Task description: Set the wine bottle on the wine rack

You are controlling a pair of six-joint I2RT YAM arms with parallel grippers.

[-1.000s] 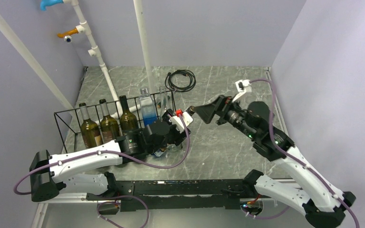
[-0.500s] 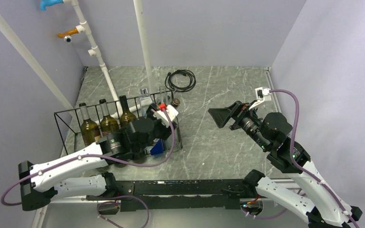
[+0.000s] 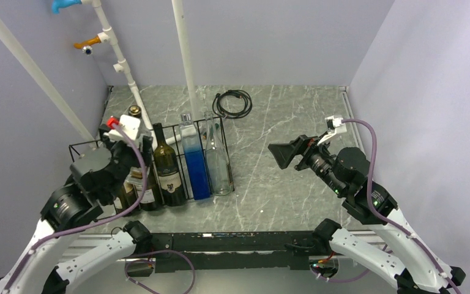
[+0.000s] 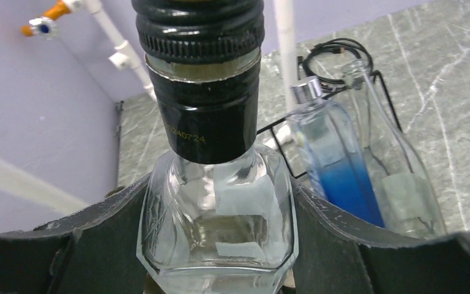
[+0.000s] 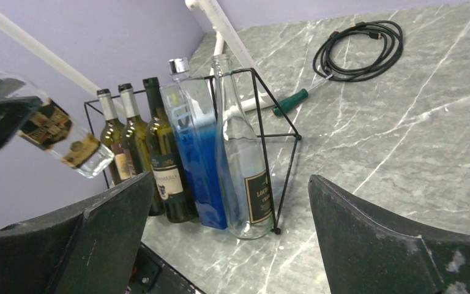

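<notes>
The left gripper's (image 4: 217, 236) jaws are pinching the clear, black-capped wine bottle (image 4: 201, 92), holding it tilted in the air near the left end of the wine rack (image 5: 275, 103). Five other bottles are already standing there. The right gripper's (image 5: 231, 207) jaws are hanging spread and empty. Setting the bottle down is still to do.

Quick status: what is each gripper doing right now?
Left gripper: jaws closed on the clear wine bottle, lifted.
Right gripper: jaws open, holding nothing.
</notes>
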